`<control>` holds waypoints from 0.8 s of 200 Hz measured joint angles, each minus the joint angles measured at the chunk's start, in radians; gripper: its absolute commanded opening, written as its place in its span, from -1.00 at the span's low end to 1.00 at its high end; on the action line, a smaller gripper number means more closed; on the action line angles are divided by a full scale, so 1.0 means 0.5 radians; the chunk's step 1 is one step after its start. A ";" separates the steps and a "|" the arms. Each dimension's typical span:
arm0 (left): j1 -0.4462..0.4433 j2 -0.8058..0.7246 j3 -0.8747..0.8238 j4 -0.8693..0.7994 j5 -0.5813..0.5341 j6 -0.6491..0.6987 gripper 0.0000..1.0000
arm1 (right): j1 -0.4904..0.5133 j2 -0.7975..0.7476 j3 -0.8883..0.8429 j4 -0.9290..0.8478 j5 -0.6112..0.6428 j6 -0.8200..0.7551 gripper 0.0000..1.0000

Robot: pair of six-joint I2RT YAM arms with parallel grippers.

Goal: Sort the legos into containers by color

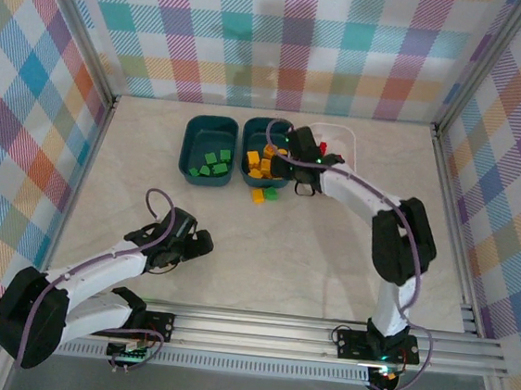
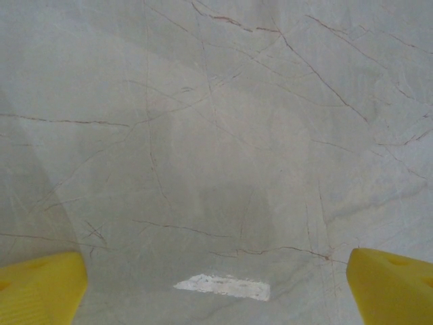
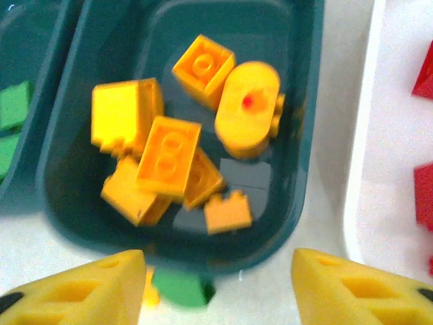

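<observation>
Legos: yellow-orange bricks [image 3: 169, 156] piled in the middle teal bin [image 3: 304, 135], frame centre; green bricks [image 1: 212, 164] in the left teal bin [image 1: 187, 145]; red bricks [image 3: 425, 196] in the white bin [image 3: 357, 176], right edge. Loose green brick [image 3: 181, 290] on the surface [image 2: 216, 135], bottom centre. Right pincer [image 3: 216, 271] released, empty, over the middle bin's near rim. Left pincer [image 2: 216, 284] released, over bare surface.
</observation>
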 measured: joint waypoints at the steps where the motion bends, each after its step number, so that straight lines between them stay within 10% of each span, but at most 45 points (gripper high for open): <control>1: 0.000 -0.001 0.000 0.000 0.000 -0.001 0.99 | 0.009 -0.014 -0.018 0.007 0.000 -0.001 0.07; 58: 0.000 -0.008 0.002 0.000 -0.001 -0.010 0.99 | 0.341 0.080 -0.163 0.190 -0.053 0.018 0.05; 160: 0.000 -0.095 -0.006 0.024 0.008 -0.041 0.99 | 0.340 0.505 0.130 0.143 -0.005 -0.030 0.09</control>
